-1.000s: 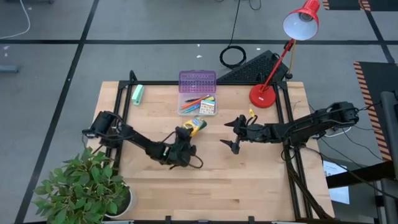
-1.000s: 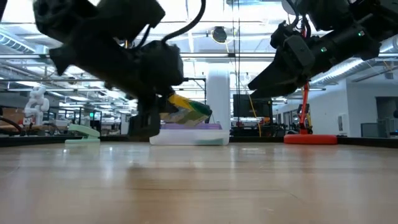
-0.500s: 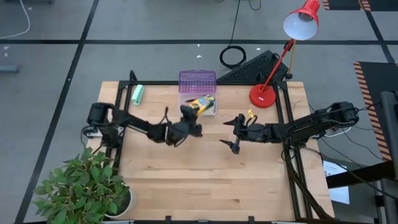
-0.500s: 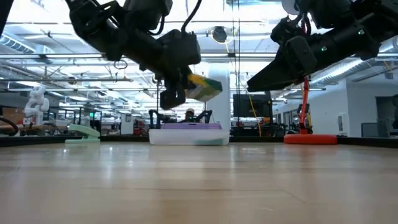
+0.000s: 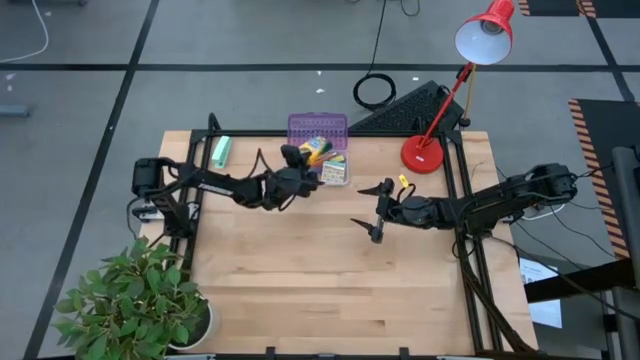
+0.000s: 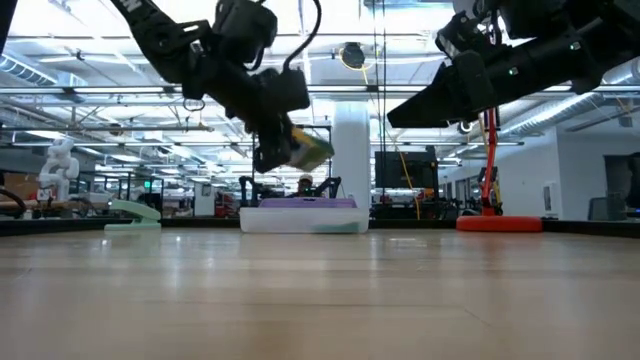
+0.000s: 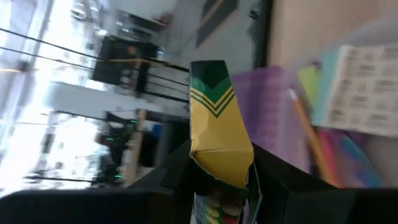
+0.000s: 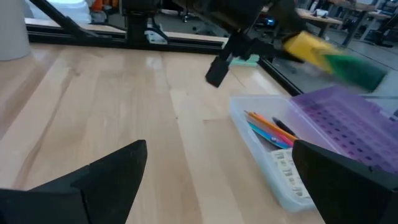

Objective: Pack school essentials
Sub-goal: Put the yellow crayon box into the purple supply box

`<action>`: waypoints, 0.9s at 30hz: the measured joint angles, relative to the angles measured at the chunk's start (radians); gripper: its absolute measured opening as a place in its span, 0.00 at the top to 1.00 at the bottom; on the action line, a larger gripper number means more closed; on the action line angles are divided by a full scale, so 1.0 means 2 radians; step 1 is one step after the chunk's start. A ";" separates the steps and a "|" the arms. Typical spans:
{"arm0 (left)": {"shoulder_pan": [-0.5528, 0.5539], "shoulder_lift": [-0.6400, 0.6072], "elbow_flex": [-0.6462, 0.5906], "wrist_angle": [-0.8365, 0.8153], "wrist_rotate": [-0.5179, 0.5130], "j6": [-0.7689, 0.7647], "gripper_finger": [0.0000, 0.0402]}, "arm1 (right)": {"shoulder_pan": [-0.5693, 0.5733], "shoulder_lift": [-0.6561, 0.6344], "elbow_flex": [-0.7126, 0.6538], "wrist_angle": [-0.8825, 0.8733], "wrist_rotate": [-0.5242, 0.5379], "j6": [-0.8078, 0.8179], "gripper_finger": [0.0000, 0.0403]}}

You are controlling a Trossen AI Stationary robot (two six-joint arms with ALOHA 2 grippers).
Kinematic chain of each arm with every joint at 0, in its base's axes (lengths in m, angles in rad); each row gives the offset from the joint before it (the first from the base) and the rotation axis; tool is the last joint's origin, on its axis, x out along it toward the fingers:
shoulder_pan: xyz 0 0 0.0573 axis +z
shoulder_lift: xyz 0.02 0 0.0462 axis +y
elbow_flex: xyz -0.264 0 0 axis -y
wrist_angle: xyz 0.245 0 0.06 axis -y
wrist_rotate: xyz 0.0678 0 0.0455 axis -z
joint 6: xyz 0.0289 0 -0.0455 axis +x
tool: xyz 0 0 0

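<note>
My left gripper (image 5: pixel 298 165) is shut on the yellow-green crayon box (image 5: pixel 316 150) and holds it in the air over the clear box (image 5: pixel 322 172). The clear box's purple lid (image 5: pixel 317 128) stands open at its far side. Inside lie coloured pens (image 7: pixel 306 127) and a printed sheet (image 7: pixel 367 78). My right gripper (image 5: pixel 377 210) hovers open over the table's middle right and touches nothing. A small yellow tag sits on the cable at its wrist. My left gripper pinches the crayon box between its two fingers (image 7: pixel 175 174), on the box's two broad sides near its open end (image 7: pixel 219 163). The green-tipped end (image 7: pixel 208 78) sticks out past the fingertips. The fingers reach in from the table's left. The box is lifted clear and tilted (image 6: pixel 305 150).
A mint-green stapler (image 5: pixel 221 151) lies at the far left. A red desk lamp (image 5: pixel 422 153) stands at the far right. A potted plant (image 5: pixel 140 300) sits at the near left corner. The table's near half is bare wood (image 5: pixel 330 290).
My left gripper has risen from near the table top and swung toward the far edge, carrying the crayon box. The box now hangs over the clear box instead of in front of it.
</note>
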 joint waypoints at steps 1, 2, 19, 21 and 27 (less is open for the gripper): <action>0.003 0.000 0.000 -0.015 0.009 -0.016 0.70 | 0.000 0.000 0.000 0.000 0.000 0.000 0.02; 0.005 0.000 0.000 -0.027 0.020 -0.033 0.70 | 0.000 0.000 0.000 -0.001 0.000 0.000 0.02; -0.019 0.000 0.012 -0.074 -0.026 -0.159 0.70 | 0.000 0.000 0.000 -0.004 0.000 0.006 0.02; -0.025 0.000 0.026 -0.082 -0.039 -0.178 0.70 | 0.000 0.000 0.000 -0.004 0.000 0.006 0.02; -0.030 0.000 0.123 -0.247 -0.041 -0.276 0.70 | 0.000 0.000 0.000 -0.005 -0.001 0.011 0.02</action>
